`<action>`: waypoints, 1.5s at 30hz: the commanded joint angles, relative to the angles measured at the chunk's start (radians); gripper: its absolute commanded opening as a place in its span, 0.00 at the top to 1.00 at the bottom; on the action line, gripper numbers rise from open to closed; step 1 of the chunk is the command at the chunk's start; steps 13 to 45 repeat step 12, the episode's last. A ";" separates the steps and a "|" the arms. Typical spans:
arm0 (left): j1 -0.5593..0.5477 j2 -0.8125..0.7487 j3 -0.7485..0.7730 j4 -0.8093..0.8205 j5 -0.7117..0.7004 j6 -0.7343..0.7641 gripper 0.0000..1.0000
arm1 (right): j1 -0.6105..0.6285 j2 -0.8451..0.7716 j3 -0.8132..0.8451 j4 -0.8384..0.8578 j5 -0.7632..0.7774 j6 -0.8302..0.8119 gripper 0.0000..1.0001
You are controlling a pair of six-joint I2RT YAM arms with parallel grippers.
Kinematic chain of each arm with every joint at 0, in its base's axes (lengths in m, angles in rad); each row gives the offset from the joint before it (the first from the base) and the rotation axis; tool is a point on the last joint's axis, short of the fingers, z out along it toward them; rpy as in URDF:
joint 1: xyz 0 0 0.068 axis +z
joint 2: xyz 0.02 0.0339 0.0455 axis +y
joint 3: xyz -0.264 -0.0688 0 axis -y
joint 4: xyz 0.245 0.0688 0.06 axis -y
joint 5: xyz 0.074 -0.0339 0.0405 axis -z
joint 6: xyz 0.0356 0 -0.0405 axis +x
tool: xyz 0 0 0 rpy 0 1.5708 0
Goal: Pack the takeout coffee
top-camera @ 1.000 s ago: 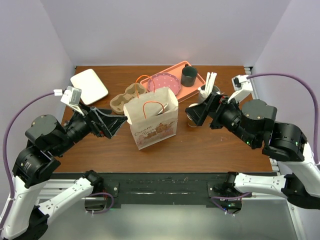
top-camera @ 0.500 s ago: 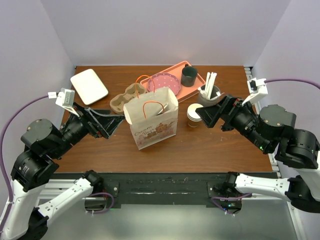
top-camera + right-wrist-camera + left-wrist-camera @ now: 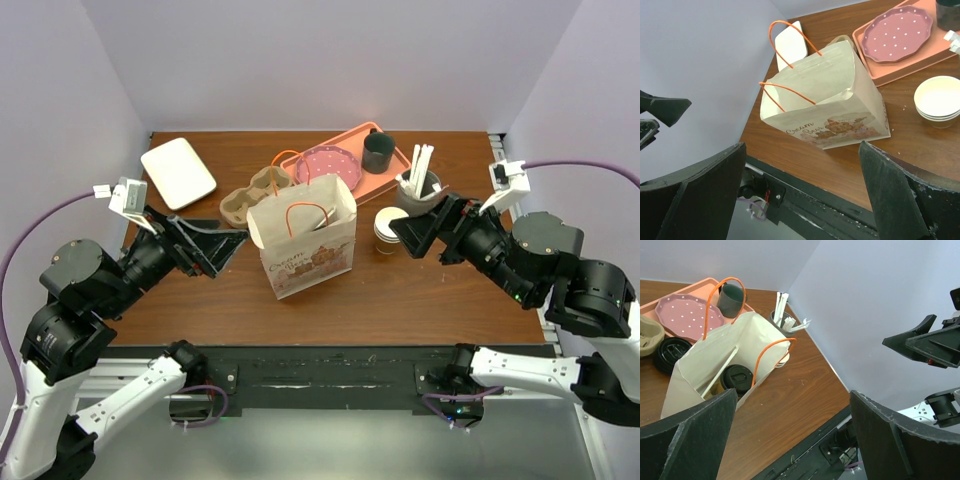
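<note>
The paper bag (image 3: pixel 302 245) with orange handles stands open mid-table. In the left wrist view a round black sip lid (image 3: pixel 736 377) shows inside the bag (image 3: pixel 710 365), on the takeout coffee; the cup's body is almost hidden. A white stick leans inside the bag too. My left gripper (image 3: pixel 225 245) is open and empty, left of the bag, and its jaws stand wide apart in its own view (image 3: pixel 794 396). My right gripper (image 3: pixel 405 235) is open and empty, right of the bag, with the bag (image 3: pixel 825 107) ahead of it (image 3: pixel 802 147).
A stack of lidless cups (image 3: pixel 388 228) stands just in front of the right gripper. Behind are a cutlery holder (image 3: pixel 418 188), a pink tray (image 3: pixel 395 172) with a plate (image 3: pixel 328 163) and dark mug (image 3: pixel 378 152), a pulp cup carrier (image 3: pixel 255 193), and a white box (image 3: pixel 178 171). A loose black lid (image 3: pixel 672 352) lies behind the bag.
My right gripper has drawn back to the right, away from the cup stack and the bag. My left gripper has barely moved. The bag has not moved.
</note>
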 commanded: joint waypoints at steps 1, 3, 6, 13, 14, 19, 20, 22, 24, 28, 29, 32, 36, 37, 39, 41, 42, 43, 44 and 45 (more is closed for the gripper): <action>-0.003 -0.009 0.022 0.030 -0.008 -0.009 0.00 | 0.004 -0.031 -0.021 0.006 0.045 0.025 0.01; -0.003 -0.013 0.019 0.029 -0.009 -0.014 0.00 | 0.004 -0.041 -0.033 0.001 0.046 0.029 0.01; -0.001 -0.017 0.014 0.033 -0.009 -0.017 0.00 | 0.004 -0.051 -0.048 0.001 0.046 0.042 0.01; -0.001 -0.020 0.016 0.029 -0.014 -0.017 0.00 | 0.004 -0.045 -0.045 0.006 0.046 0.048 0.01; -0.001 -0.020 0.016 0.029 -0.014 -0.017 0.00 | 0.004 -0.045 -0.045 0.006 0.046 0.048 0.01; -0.001 -0.020 0.016 0.029 -0.014 -0.017 0.00 | 0.004 -0.045 -0.045 0.006 0.046 0.048 0.01; -0.001 -0.020 0.016 0.029 -0.014 -0.017 0.00 | 0.004 -0.045 -0.045 0.006 0.046 0.048 0.01; -0.001 -0.020 0.016 0.029 -0.014 -0.017 0.00 | 0.004 -0.045 -0.045 0.006 0.046 0.048 0.01; -0.001 -0.020 0.016 0.029 -0.014 -0.017 0.00 | 0.004 -0.045 -0.045 0.006 0.046 0.048 0.01; -0.001 -0.020 0.016 0.029 -0.014 -0.017 0.00 | 0.004 -0.045 -0.045 0.006 0.046 0.048 0.01; -0.001 -0.020 0.016 0.029 -0.014 -0.017 0.00 | 0.004 -0.045 -0.045 0.006 0.046 0.048 0.01; -0.001 -0.020 0.016 0.029 -0.014 -0.017 0.00 | 0.004 -0.045 -0.045 0.006 0.046 0.048 0.01; -0.001 -0.020 0.016 0.029 -0.014 -0.017 0.00 | 0.004 -0.045 -0.045 0.006 0.046 0.048 0.01; -0.001 -0.020 0.016 0.029 -0.014 -0.017 0.00 | 0.004 -0.045 -0.045 0.006 0.046 0.048 0.01; -0.001 -0.020 0.016 0.029 -0.014 -0.017 0.00 | 0.004 -0.045 -0.045 0.006 0.046 0.048 0.01; -0.001 -0.020 0.016 0.029 -0.014 -0.017 0.00 | 0.004 -0.045 -0.045 0.006 0.046 0.048 0.01; -0.001 -0.020 0.016 0.029 -0.014 -0.017 0.00 | 0.004 -0.045 -0.045 0.006 0.046 0.048 0.01; -0.001 -0.020 0.016 0.029 -0.014 -0.017 0.00 | 0.004 -0.045 -0.045 0.006 0.046 0.048 0.01; -0.001 -0.020 0.016 0.029 -0.014 -0.017 0.00 | 0.004 -0.045 -0.045 0.006 0.046 0.048 0.01; -0.001 -0.020 0.016 0.029 -0.014 -0.017 0.00 | 0.004 -0.045 -0.045 0.006 0.046 0.048 0.01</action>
